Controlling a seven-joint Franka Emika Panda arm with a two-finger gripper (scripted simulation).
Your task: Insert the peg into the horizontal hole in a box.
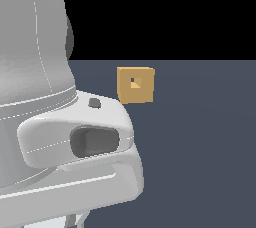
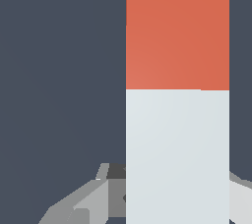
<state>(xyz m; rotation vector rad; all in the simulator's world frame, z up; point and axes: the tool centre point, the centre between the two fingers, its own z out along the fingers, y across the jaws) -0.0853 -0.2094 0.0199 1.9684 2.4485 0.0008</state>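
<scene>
In the wrist view the end effector (image 2: pixel 177 198) shows only as grey finger parts on either side of the peg (image 2: pixel 177 144), mostly covered by it. The peg sits between the fingers (image 2: pixel 83 201), and they look to be pinching it, though the contact itself is hidden behind the bar. The peg's long axis runs straight up the wrist view, white-grey part nearest the fingers, orange-red end farthest. Both ends are cut off by the frame.

No writing or brand mark is readable anywhere.

In the exterior view the arm (image 1: pixel 60 122) fills the exterior view's left and its hand is in plain view, with bits of a finger and the peg showing at the bottom edge. The box (image 1: pixel 136 85) rests on the dark desk (image 1: pixel 200 147), apart from the arm, toward the exterior view's right of it. The hole (image 1: pixel 134 82) faces this camera, small and partly dark.
</scene>
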